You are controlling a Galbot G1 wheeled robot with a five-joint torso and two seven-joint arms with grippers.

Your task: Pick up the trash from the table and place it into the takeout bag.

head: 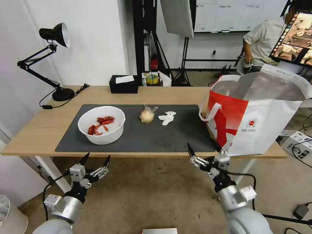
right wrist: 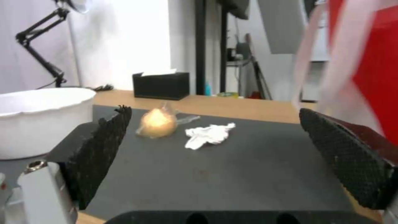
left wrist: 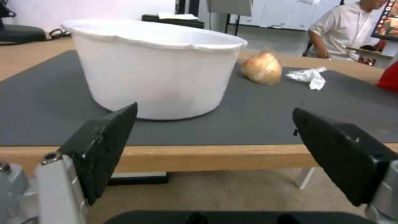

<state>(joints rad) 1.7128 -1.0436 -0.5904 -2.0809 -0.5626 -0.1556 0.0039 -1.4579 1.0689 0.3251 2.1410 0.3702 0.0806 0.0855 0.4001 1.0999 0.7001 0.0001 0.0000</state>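
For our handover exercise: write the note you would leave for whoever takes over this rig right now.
Left hand: open, empty, below the table's near edge in front of the white bowl.
Right hand: open, empty, at the near edge beside the takeout bag.
On the grey mat: bowl of red shells, knotted clear bag, crumpled tissue.
Takeout bag stands open at the table's right end.
Done: none of these three bagged.
Left: move bowl, knotted bag and tissue into the takeout bag.
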